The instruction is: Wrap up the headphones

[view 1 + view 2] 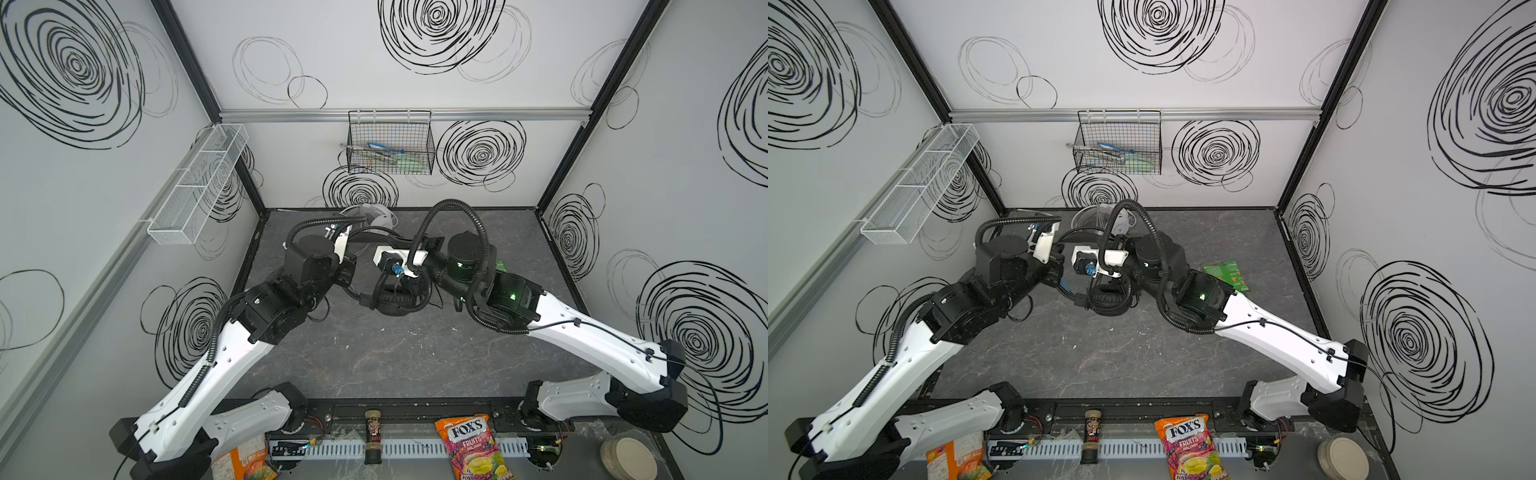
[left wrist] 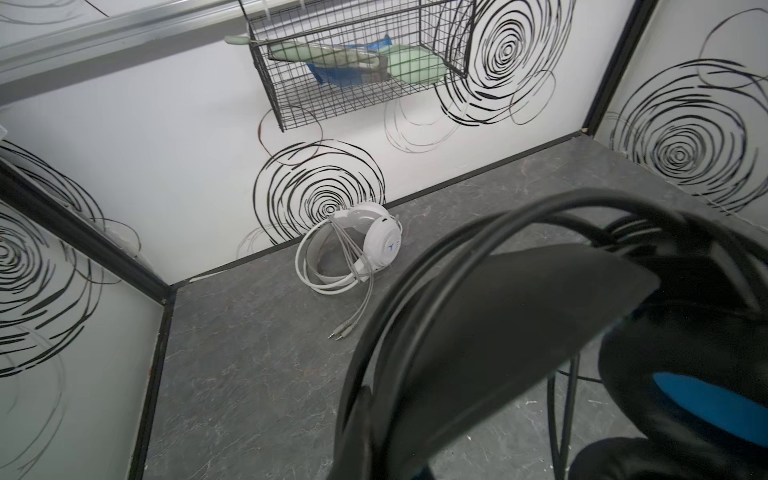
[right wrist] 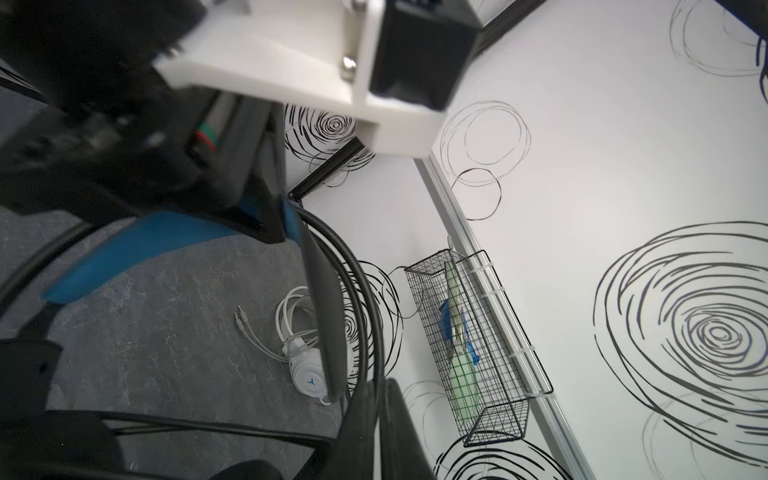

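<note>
The black headphones (image 1: 395, 301) sit between the 2 arms over the middle of the tabletop (image 1: 374, 357), well out in front of the black wire basket (image 1: 390, 145) that hangs on the back wall. Neither ear cup touches the tabletop. The left tool (image 1: 1060, 277) is closed together on the blue-lined headband (image 3: 137, 245), as the right wrist view shows, with the band's blue underside running out from its grip. Several turns of the black cable (image 2: 415, 266) lie over the outside of that headband. The right tool (image 3: 375, 401) is pinched nearly together on a strand of this cable, which runs straight in between its fingers. The white headphones (image 2: 374, 245) lie on the tabletop directly below the wire basket, close to the back wall and apart from both tools. Their white cable (image 2: 347, 253) is looped across their band, and 2 plugs (image 2: 341, 331) rest on the tabletop on the side away from the basket. A FOX'S candy bag (image 1: 469, 444) lies far from the basket, past the front rail.
</note>
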`<state>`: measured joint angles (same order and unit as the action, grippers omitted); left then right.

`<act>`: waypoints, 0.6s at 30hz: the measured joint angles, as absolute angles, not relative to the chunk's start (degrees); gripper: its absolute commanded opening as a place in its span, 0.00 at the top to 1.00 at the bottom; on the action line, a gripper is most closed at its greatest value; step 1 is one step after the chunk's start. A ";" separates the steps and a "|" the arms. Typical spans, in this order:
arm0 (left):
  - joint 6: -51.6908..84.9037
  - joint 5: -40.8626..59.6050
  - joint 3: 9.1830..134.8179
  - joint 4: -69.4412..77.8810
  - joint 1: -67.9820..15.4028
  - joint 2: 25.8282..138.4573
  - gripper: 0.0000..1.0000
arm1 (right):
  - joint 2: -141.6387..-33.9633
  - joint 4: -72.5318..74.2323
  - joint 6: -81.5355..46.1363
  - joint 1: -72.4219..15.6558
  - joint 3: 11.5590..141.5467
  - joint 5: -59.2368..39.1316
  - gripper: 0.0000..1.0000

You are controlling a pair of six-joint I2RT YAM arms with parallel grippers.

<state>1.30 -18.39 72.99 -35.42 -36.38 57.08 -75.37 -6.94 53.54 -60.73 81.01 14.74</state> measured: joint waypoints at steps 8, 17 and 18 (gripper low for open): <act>2.57 -10.83 71.79 -34.09 -36.75 54.19 1.00 | -74.96 -6.92 49.17 -54.22 81.06 11.38 0.87; 3.55 -4.34 70.11 -33.26 -36.86 53.54 1.00 | -72.75 -6.13 42.83 -47.57 81.10 9.06 0.82; 3.73 -3.68 70.11 -33.12 -36.86 53.41 1.00 | -72.36 -5.87 42.02 -46.78 81.08 8.64 0.82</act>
<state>3.73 -3.68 70.11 -33.12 -36.86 53.41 -72.36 -5.87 42.02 -46.78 81.08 8.64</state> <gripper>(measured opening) 0.081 0.176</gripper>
